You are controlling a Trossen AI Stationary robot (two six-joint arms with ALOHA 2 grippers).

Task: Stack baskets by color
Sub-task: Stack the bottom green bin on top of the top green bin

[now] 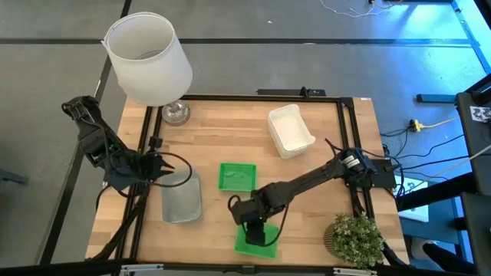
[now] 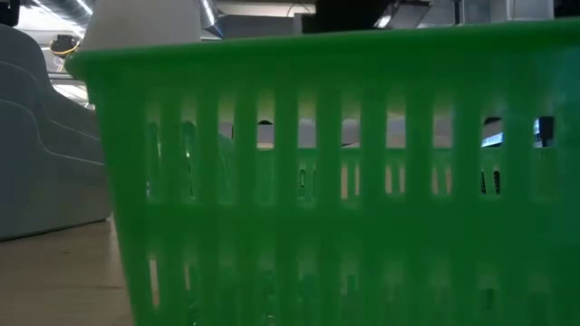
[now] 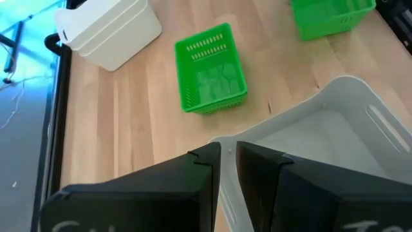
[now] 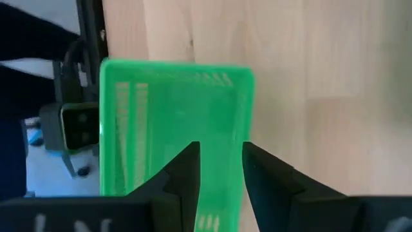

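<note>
Your right tool [image 1: 258, 232] is down at the near edge of the tabletop [image 1: 307, 165], and its narrowly parted fingers [image 4: 187, 171] are above one wall of a green basket [image 1: 255, 239], but it is not yet holding that basket. From table height this basket fills almost the whole picture, its slotted wall [image 2: 344, 181] right against the camera. A second green basket [image 1: 236, 176] sits alone in the middle of the tabletop, well apart from the first.

Your left tool [image 1: 163, 170] is at the left side, over the rim of the grey baskets [image 1: 182, 197]. Its fingers [image 3: 206, 171] stand close together well above the top grey basket, and they hold nothing.

The white baskets [image 1: 291, 130] lie nested, tilted, towards the far right. A white lamp [image 1: 149, 60] stands at the far left corner and a potted plant [image 1: 354, 239] at the near right corner.
</note>
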